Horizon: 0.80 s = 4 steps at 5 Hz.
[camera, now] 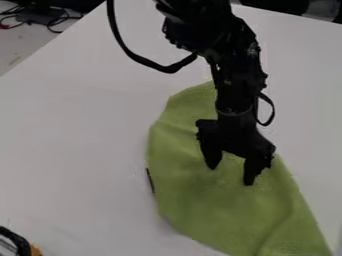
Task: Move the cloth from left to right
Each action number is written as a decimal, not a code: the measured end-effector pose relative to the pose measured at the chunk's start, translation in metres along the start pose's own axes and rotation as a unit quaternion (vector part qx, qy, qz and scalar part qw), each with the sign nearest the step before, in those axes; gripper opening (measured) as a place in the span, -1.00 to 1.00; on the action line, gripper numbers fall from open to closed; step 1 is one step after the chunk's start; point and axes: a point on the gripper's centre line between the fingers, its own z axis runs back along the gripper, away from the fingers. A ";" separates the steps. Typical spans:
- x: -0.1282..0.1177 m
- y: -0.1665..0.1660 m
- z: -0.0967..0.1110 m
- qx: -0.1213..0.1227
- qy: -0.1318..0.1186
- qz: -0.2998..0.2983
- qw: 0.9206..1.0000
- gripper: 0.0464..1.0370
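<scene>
Camera view gave me the green cloth [214, 210] spread on the white table [73, 150], and I took it as my landmark for everything else. It lay mostly flat, its outline bulging toward the left, with a shallow fold running through its lower right part and its lower end reaching the view's bottom border. I had the black arm [235, 65] coming in from beyond the cloth's upper end, pointing down, with the gripper [230, 175] over the cloth's upper middle part. The fingers [211, 152] were spread well apart, green fabric visible between them and nothing pinched; whether their tips touched the fabric, I could not tell. A black cable [150, 63] looped off the arm, above and left of the cloth. I saw a small dark strip [150, 180] at the cloth's left edge, and a partly cut-off black and orange object [23, 245] well to the left of its lower end.
</scene>
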 end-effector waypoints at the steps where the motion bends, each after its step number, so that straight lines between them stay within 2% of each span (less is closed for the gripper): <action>1: -0.017 0.015 0.004 0.016 0.026 0.005 1.000 0.92; 2: -0.022 0.025 0.010 0.032 0.041 0.020 0.998 0.92; 3: -0.019 0.029 0.037 0.045 0.017 0.020 0.999 0.92; 4: -0.011 0.037 0.060 0.049 0.008 0.015 0.999 0.92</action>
